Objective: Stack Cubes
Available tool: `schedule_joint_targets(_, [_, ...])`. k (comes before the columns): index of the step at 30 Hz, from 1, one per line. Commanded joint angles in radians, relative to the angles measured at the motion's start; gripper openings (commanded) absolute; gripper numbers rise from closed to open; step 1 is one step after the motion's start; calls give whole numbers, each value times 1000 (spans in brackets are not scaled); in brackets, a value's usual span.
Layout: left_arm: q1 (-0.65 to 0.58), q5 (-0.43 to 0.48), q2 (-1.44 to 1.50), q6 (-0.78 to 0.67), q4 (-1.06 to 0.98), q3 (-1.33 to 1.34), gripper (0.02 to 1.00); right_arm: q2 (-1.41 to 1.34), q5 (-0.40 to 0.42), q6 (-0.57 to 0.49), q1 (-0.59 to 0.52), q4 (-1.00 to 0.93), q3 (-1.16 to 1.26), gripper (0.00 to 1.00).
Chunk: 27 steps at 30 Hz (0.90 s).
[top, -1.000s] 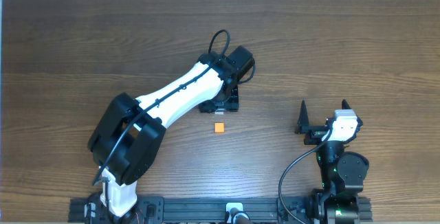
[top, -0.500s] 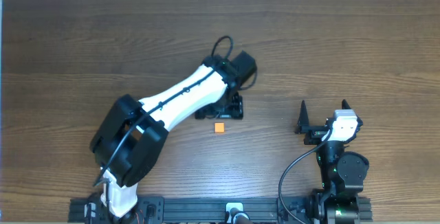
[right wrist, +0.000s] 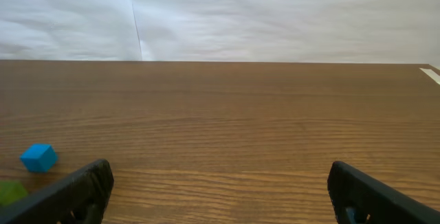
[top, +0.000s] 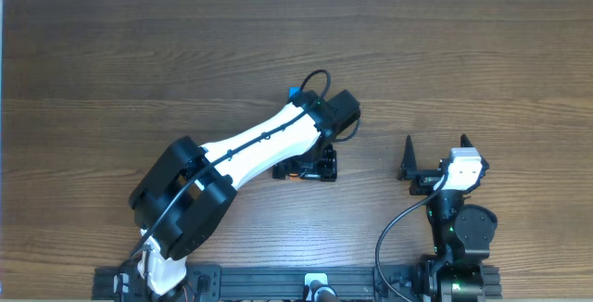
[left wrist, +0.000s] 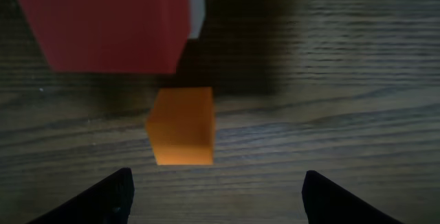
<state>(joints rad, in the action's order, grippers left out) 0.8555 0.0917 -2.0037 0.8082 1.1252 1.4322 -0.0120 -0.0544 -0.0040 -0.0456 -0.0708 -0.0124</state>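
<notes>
A small orange cube (left wrist: 182, 126) lies on the wooden table, just ahead of my left gripper (left wrist: 220, 203), which is open and low over the table with nothing between its fingers. Right behind the orange cube stands a larger red block (left wrist: 110, 21) with a white edge. From above, the left gripper (top: 308, 167) sits at the table's middle and covers most of the orange cube. A blue cube (top: 294, 93) peeks out beside the left arm's wrist, also seen as the blue cube (right wrist: 38, 157). My right gripper (top: 434, 156) stays open near its base, holding nothing.
A green object (right wrist: 10, 192) shows at the edge of the right wrist view, near the blue cube. The brown wooden table (top: 463, 43) stretches wide at the far side and to the left. A white wall (right wrist: 275, 18) rises behind the table.
The left gripper has moved toward the near edge and to the right, ending over the orange cube. The blue cube has come into sight behind the arm. The right arm has not moved.
</notes>
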Motion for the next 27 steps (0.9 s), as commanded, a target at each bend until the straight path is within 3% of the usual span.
schedule_joint_targets(1, [-3, 20, 14, 16, -13, -31, 787, 6, -5, -2, -6, 0, 7, 991])
schedule_joint_targets(17, [-38, 23, 15, 7, -76, -93, 647, 6, -5, -1, -6, 0, 7, 993])
schedule_joint_targets(23, [-40, 23, 16, 7, -82, -93, 338, 6, -5, -1, -6, 0, 7, 993])
schedule_joint_targets(27, [-41, 23, 16, 7, -82, -93, 231, 6, -5, -1, -6, 0, 7, 991])
